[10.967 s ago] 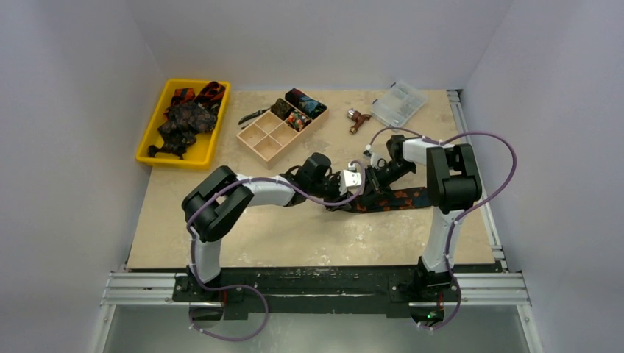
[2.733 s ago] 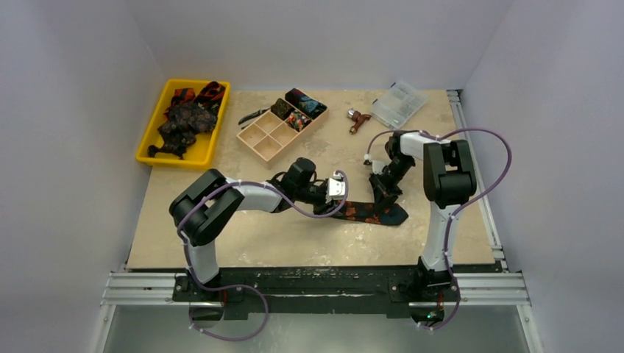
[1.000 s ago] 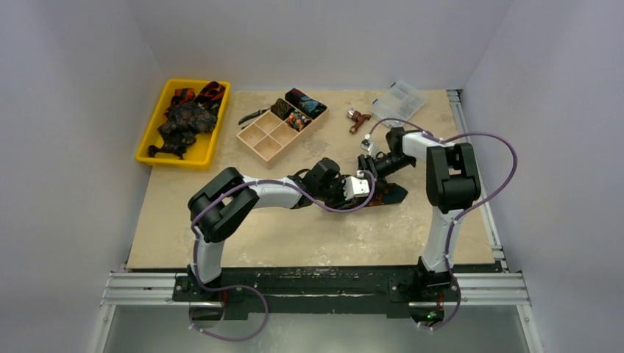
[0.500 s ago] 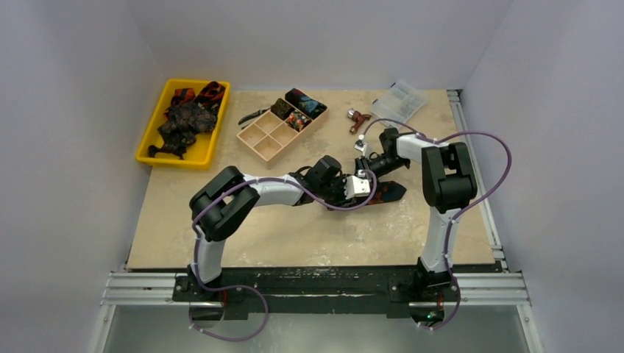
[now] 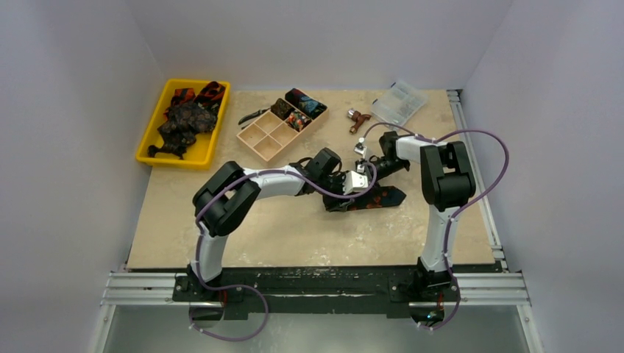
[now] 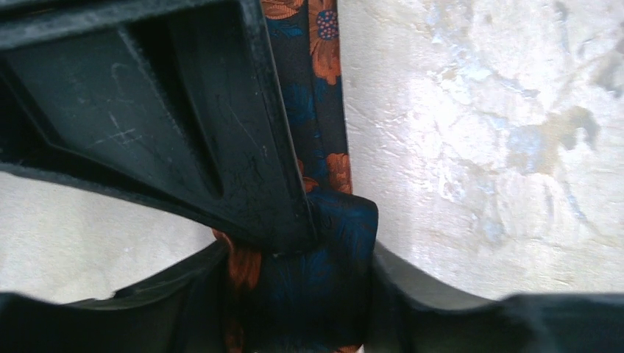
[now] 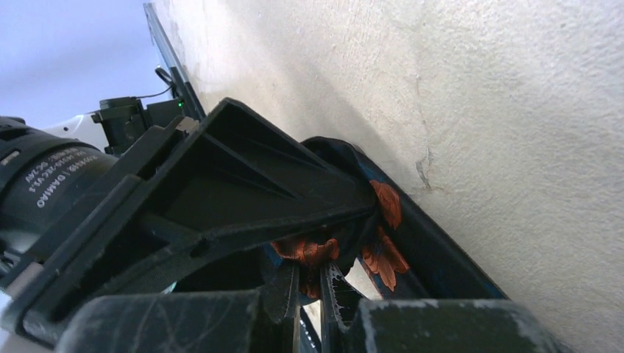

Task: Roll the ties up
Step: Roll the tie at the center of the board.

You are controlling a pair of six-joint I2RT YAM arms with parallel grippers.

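Observation:
A dark tie [image 5: 380, 198] with orange flowers lies mid-table, its near end rolled up. In the left wrist view the roll [image 6: 331, 254] sits between my left gripper's [image 6: 298, 293] fingers, touching both, while the flat strip [image 6: 324, 88] runs away over the table. My right gripper's finger [image 6: 184, 110] reaches in from the upper left onto the roll. In the right wrist view my right gripper [image 7: 309, 271] is shut, pinching orange fabric of the tie [image 7: 384, 257]. From above, the left gripper [image 5: 352, 185] and right gripper [image 5: 363, 170] meet at the roll.
A yellow bin [image 5: 151, 141] at the back left holds several loose ties [image 5: 188, 118]. A wooden compartment tray [image 5: 266, 140] has rolled ties [image 5: 302, 107] in its far cells. Pliers [image 5: 254, 115], a red-handled tool [image 5: 358, 118] and a clear plastic box [image 5: 399, 103] lie along the back.
My right gripper has closed on the tie's fabric at the roll. It has shifted slightly left and back, and more of the tie's flat tail now shows.

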